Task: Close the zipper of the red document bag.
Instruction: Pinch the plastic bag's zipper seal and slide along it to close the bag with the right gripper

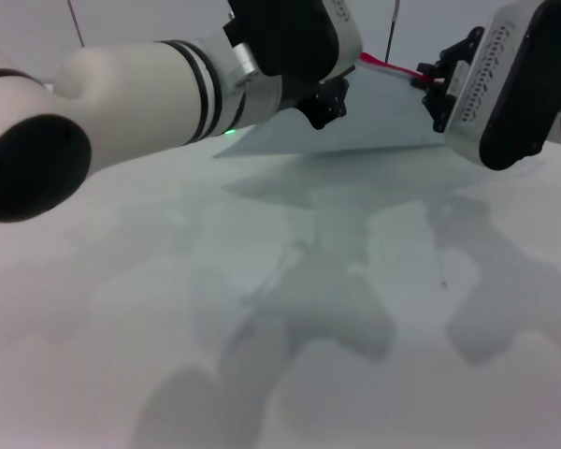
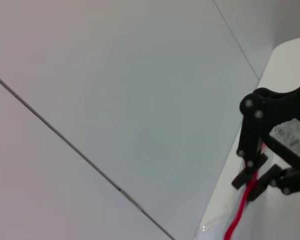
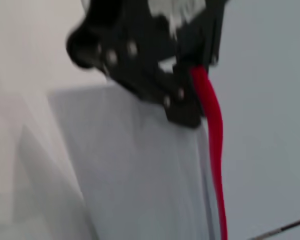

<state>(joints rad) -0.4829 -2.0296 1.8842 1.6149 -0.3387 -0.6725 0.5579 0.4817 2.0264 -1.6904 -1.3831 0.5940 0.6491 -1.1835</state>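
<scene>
Holding the red document bag [image 1: 374,112] lifted above the table [image 1: 262,327] at the far side, left gripper [image 1: 323,105] clamped on one end of the zipper [image 1: 393,67], right gripper [image 1: 439,82] pinched shut on the strip's other end; likely mid-pull, needing taut, level tension and a straight slide along the red edge

A white counter [image 1: 290,374] has soft grey shadows on it. Behind it is a pale wall [image 2: 115,75] with thin dark lines.
</scene>
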